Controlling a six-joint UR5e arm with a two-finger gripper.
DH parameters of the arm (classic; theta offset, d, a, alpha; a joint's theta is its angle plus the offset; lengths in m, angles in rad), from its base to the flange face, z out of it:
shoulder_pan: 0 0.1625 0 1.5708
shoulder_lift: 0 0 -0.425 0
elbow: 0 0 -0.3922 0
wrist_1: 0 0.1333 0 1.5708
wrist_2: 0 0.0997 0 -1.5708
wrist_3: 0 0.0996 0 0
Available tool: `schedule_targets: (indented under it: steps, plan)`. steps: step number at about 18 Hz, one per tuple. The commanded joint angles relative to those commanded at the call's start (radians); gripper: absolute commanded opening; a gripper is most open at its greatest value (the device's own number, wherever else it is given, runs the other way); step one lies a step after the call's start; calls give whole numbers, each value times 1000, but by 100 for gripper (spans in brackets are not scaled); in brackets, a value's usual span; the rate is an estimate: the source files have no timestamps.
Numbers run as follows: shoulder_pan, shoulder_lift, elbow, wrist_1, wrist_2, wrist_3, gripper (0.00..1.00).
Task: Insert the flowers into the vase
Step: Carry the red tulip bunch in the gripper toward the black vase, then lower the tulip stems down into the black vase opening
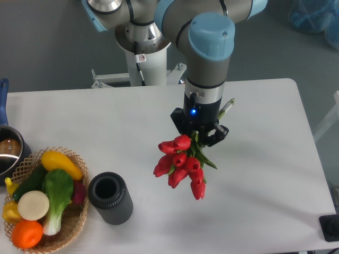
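Red flowers (179, 165) look light and floppy; gripper (198, 135) clamps the stems, the best hold. Vase (110, 197) stands apart.

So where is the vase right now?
The vase stands upright near the front left of the table, right beside the wicker basket of toy vegetables. It is empty, and the flowers held in the tool hang off to its right.

arm: 1, w/ 1 pincer (198, 138)
flowers (180, 165): 1 bunch, approx 9 red tulip heads visible
vase (110, 197): 1
wicker basket (73, 222): 1, approx 7 toy veg inside
metal pot (8, 151): 1, partly cut off at the frame edge
desk (106, 121): 1
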State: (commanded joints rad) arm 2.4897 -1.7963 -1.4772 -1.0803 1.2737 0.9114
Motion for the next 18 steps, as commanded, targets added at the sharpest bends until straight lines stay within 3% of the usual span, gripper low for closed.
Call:
schedule_targets:
  steps: [6, 9, 14, 18]
  plan:
    - [-6, -20, -11, 229, -275, -144, 0]
    - [-14, -52, -8, 270, -478, -149, 0]
    - [-28, -66, -5, 276, -526, -166, 0]
    - [-6, -80, -11, 286, -764, -170, 3]
